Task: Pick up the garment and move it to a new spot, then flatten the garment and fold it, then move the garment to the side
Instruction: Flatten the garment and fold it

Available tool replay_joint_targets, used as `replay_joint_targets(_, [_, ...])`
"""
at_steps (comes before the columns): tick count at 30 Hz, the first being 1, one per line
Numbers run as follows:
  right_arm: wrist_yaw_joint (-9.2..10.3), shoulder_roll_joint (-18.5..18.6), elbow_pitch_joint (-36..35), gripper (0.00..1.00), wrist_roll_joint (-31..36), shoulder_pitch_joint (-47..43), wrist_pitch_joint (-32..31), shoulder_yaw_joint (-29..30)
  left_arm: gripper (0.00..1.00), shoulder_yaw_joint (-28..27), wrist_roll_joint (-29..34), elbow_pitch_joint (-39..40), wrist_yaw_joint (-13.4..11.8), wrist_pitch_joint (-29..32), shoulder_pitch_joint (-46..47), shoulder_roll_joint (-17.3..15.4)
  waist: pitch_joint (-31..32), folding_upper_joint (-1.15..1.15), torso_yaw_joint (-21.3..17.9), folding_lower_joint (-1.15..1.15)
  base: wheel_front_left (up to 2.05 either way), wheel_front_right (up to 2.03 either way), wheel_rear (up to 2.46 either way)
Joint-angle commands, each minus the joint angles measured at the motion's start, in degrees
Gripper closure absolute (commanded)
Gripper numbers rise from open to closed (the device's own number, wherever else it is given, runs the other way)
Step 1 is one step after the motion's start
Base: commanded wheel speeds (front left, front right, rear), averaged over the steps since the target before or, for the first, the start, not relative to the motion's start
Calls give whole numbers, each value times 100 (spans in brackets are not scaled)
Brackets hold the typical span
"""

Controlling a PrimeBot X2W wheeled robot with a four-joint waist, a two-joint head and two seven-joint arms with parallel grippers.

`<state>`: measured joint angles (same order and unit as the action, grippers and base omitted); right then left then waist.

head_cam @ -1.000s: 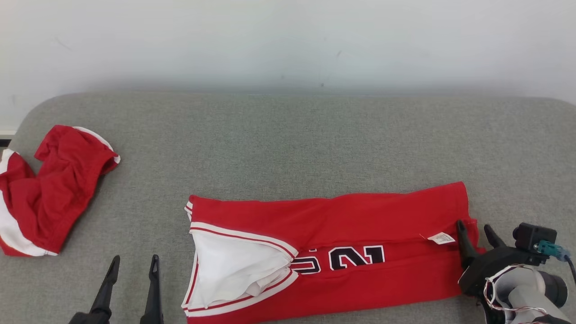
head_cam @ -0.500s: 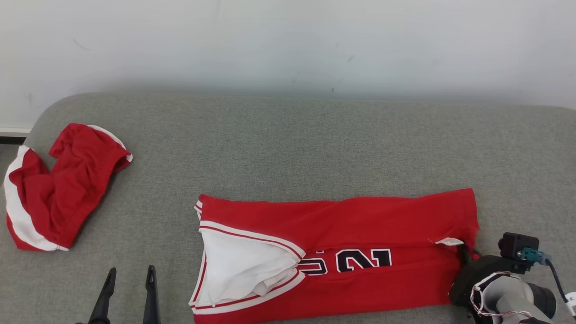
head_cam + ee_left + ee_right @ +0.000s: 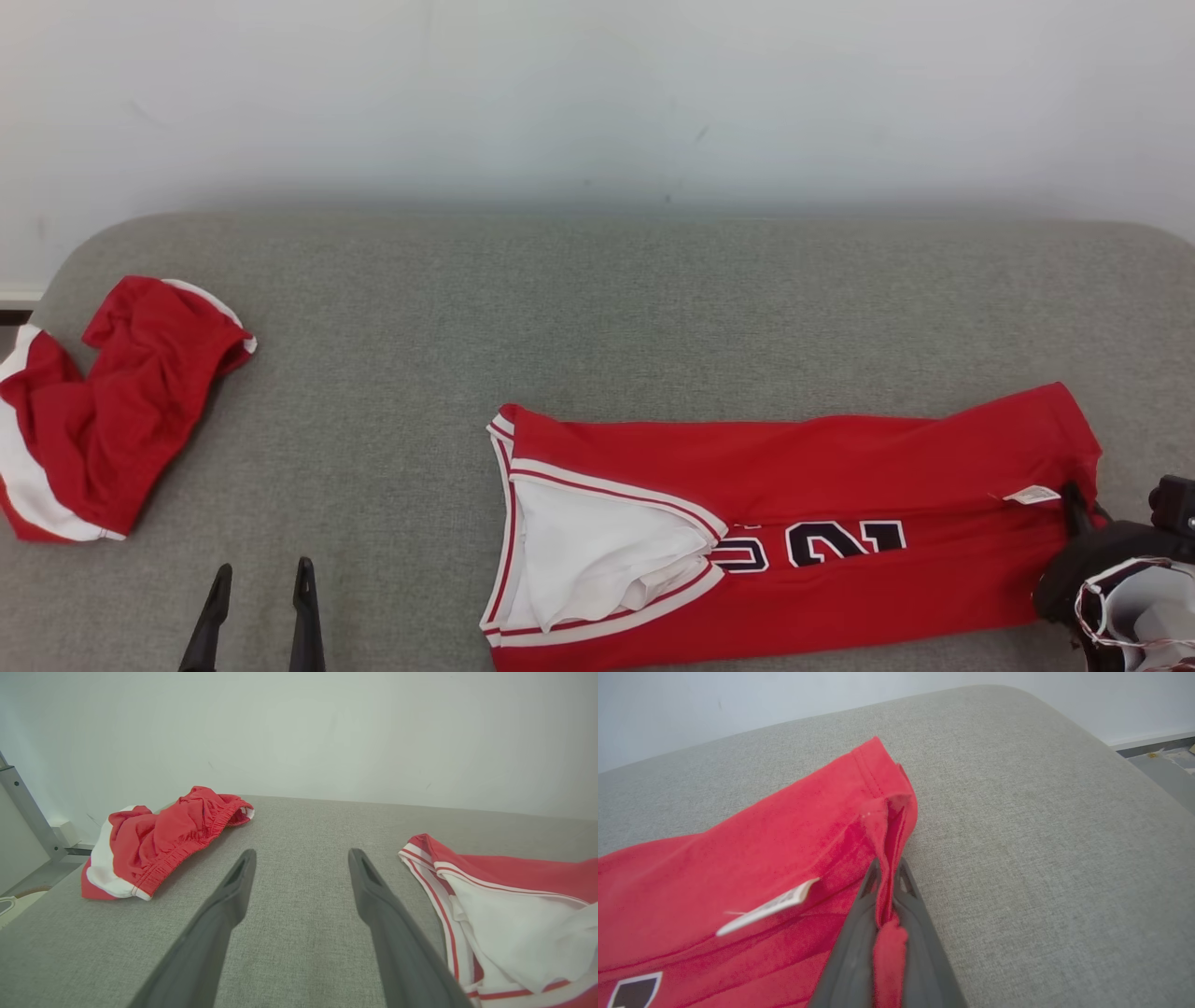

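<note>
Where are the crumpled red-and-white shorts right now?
Head view: the crumpled red-and-white shorts lie far left on the grey padded surface, apart from the folded red jersey.

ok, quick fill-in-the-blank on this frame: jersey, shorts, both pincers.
1. The right pincer is ____ on an edge of the jersey.
2. The left pincer stands ____ over the grey cushion, holding nothing.
3. The crumpled shorts lie on the robot's ____ of the jersey.

Missing: shut; open; left
</note>
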<state>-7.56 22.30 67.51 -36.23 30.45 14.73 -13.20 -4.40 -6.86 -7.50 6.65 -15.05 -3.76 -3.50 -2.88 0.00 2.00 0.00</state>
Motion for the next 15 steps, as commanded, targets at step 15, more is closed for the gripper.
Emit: replay_joint_targets(15, [14,-307,-2200,100,-237,-314,-310,-299,0,-221,-15,74,21,-19,-193,64,145,0,-473,0,0,0,0])
